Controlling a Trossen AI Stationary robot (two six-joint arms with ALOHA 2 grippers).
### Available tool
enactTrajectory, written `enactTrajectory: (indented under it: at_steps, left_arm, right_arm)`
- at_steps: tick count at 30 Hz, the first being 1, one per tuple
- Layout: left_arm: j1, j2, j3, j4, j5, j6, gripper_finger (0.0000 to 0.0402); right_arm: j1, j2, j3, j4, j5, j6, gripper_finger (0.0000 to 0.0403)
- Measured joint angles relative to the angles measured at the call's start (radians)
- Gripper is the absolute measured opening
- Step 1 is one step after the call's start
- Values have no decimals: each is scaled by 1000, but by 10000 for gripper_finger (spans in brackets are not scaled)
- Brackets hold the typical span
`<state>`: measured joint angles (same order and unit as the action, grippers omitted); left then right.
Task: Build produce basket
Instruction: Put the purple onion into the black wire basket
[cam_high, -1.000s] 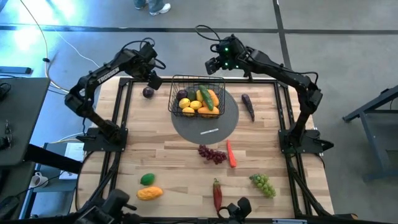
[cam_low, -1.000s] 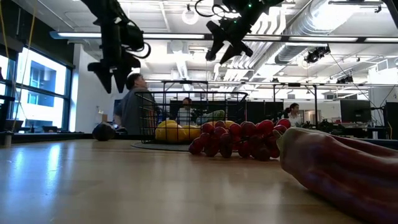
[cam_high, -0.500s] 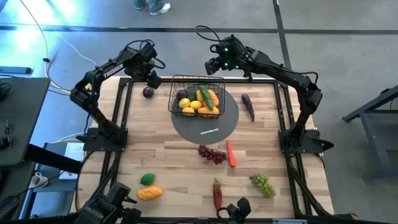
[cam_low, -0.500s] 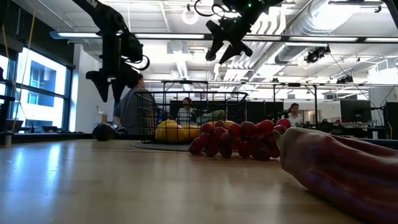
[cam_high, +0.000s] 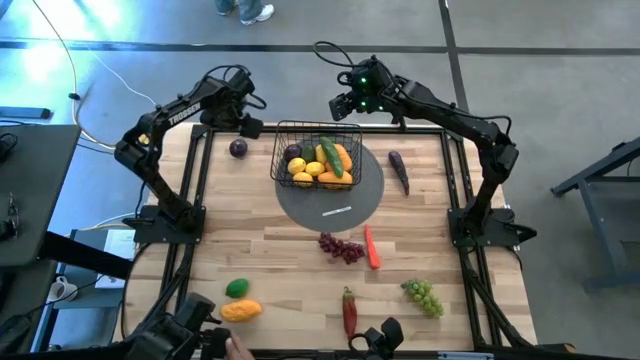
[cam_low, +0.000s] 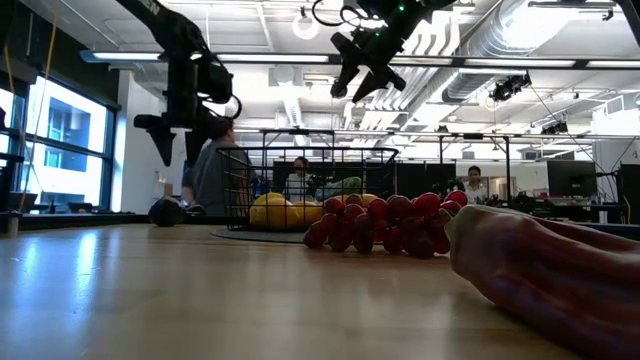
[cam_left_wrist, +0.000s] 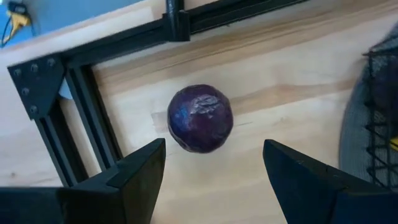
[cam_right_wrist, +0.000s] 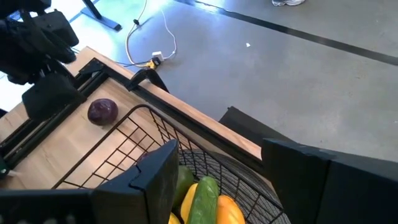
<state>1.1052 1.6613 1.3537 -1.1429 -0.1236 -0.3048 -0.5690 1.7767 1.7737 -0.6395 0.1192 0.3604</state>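
Left tool (cam_left_wrist: 211, 165) gapes wide over the plum (cam_left_wrist: 200, 118) (high view hides this).

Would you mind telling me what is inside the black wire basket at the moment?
The basket holds yellow lemons, a green cucumber, orange pieces and a purple plum. Anything beneath that pile is covered.

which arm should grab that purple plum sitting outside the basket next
Left, probably. The left gripper hangs open right above the plum, which shows between its fingers in its wrist view. The right gripper hovers open over the basket's far rim, farther from the plum.
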Motion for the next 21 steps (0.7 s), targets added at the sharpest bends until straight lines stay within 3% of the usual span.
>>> enactTrajectory:
  at_steps: [13, 21]
  left_arm:
    - [-26, 61, 0, -37, -102, -127, 259]
    - [8, 61, 0, -28, -10, -266, 260]
  right_arm:
    - [0, 0, 0, 0, 0, 1, 211]
    - [0, 0, 0, 0, -1, 1, 211]
